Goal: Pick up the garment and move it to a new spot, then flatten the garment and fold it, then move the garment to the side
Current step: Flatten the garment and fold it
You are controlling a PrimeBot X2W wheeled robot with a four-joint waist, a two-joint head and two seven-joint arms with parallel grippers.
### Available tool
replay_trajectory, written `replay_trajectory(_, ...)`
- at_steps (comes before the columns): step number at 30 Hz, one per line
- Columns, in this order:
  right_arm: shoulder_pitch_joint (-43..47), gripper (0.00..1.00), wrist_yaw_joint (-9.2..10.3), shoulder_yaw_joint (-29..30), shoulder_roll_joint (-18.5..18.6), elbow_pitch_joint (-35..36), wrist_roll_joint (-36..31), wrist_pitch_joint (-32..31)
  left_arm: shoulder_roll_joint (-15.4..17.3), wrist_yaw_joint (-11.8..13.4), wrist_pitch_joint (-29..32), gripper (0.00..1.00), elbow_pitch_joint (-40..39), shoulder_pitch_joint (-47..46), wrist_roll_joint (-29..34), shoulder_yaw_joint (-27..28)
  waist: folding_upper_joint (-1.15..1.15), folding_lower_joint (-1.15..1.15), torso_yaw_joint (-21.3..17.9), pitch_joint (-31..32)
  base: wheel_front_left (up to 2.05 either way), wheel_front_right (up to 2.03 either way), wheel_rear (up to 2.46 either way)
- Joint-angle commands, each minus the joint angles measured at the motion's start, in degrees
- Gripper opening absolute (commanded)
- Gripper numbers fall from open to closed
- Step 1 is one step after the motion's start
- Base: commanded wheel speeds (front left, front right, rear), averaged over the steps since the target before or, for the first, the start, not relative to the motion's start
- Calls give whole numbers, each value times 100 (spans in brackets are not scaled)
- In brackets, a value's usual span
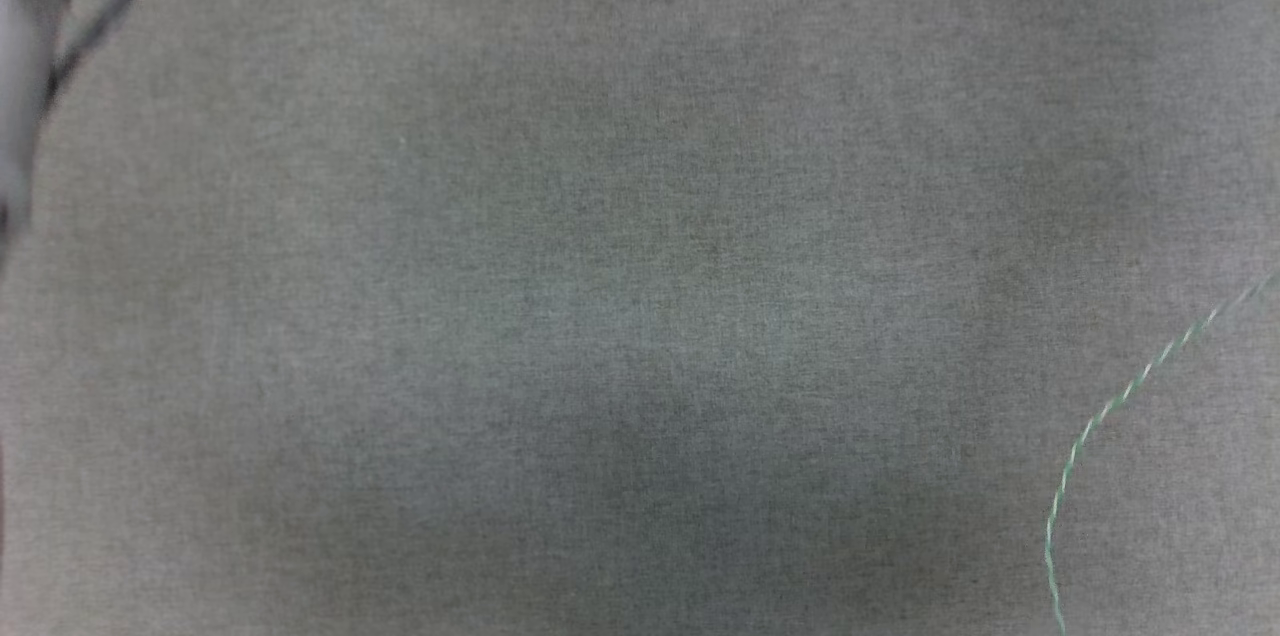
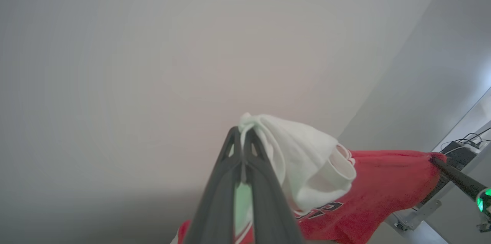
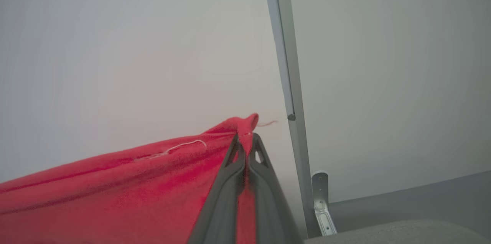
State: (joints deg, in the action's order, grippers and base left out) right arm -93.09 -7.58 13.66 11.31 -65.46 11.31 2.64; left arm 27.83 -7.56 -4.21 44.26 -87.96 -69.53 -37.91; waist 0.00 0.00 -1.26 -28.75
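The garment [image 2: 383, 182] is a red shirt with white sleeve ends and black lettering, held up in the air and stretched between both grippers. In the left wrist view my left gripper [image 2: 242, 133] is shut on a bunched white sleeve end [image 2: 303, 159]. The other arm's dark fingers [image 2: 456, 178] grip the red cloth at the far right there. In the right wrist view my right gripper [image 3: 246, 138] is shut on a red edge of the garment [image 3: 115, 194], which spreads away to the lower left.
The head view looks down on grey table cloth [image 1: 640, 276] with a thin green thread [image 1: 1100, 416] curving at the lower right. A pale forearm and dark cable [image 1: 90, 26] blur the upper left corner. A metal post [image 3: 287, 63] and bracket stand beside pale walls.
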Motion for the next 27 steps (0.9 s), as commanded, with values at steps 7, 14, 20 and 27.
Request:
replay_trajectory(7,1387,0,14,-1058,171,464,914,-372,600,14,-463,0,-1656,2280,-1115,22,0,0,15,424,0,0,0)
replay_trajectory(14,3316,0,14,-2016,624,1970,2284,-1179,923,14,-963,0,-3131,4378,-1586,45,0,0,11,837,0,0,0)
replay_trajectory(20,5174,0,14,-2156,1229,3625,3053,-1816,1121,112,-1093,0,-4056,5946,-1578,399,0,0,-32,1159,0,0,0)
replay_trajectory(27,6856,0,14,-1519,1467,5245,3081,-2423,1196,411,-1106,0,-5109,7452,-1126,821,0,0,-90,1310,0,0,0)
